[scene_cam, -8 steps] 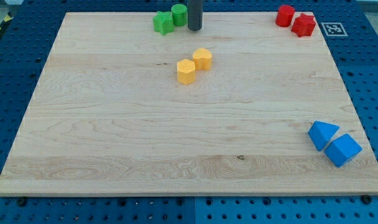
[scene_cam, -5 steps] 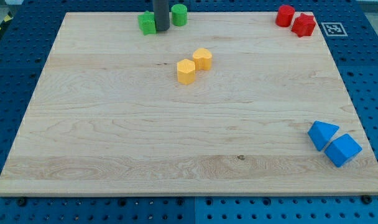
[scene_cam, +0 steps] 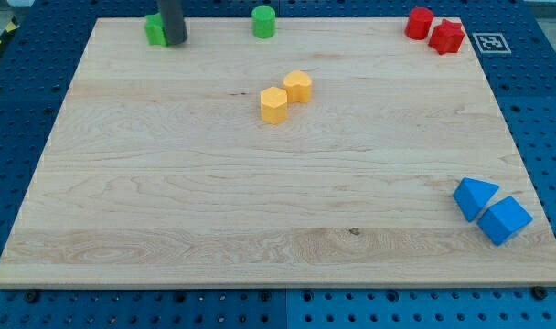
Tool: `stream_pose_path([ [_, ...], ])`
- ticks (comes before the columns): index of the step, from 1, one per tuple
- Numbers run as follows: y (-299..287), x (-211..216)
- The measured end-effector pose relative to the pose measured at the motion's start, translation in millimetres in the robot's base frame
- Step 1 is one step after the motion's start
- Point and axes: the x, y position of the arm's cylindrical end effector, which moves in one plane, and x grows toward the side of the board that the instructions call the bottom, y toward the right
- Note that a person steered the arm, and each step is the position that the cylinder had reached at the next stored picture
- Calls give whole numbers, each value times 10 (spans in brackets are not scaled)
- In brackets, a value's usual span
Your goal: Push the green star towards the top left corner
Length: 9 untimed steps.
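The green star [scene_cam: 154,29] lies near the board's top edge, left of centre, partly hidden by my rod. My tip [scene_cam: 175,41] stands against the star's right side. A green cylinder [scene_cam: 263,22] sits apart, further right along the top edge.
Two yellow blocks [scene_cam: 284,96] lie touching, above the board's middle. Two red blocks [scene_cam: 434,30] sit at the top right corner. Two blue blocks [scene_cam: 490,210] sit near the bottom right. The wooden board [scene_cam: 168,201] lies on a blue pegboard.
My tip has slid left along the top edge, pushing the green star left and away from the green cylinder, which stayed put.
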Motion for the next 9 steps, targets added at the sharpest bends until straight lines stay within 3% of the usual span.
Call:
stream_pose_path([
  [2, -160, -6],
  [4, 607, 505],
  [5, 680, 507],
  [9, 626, 17],
])
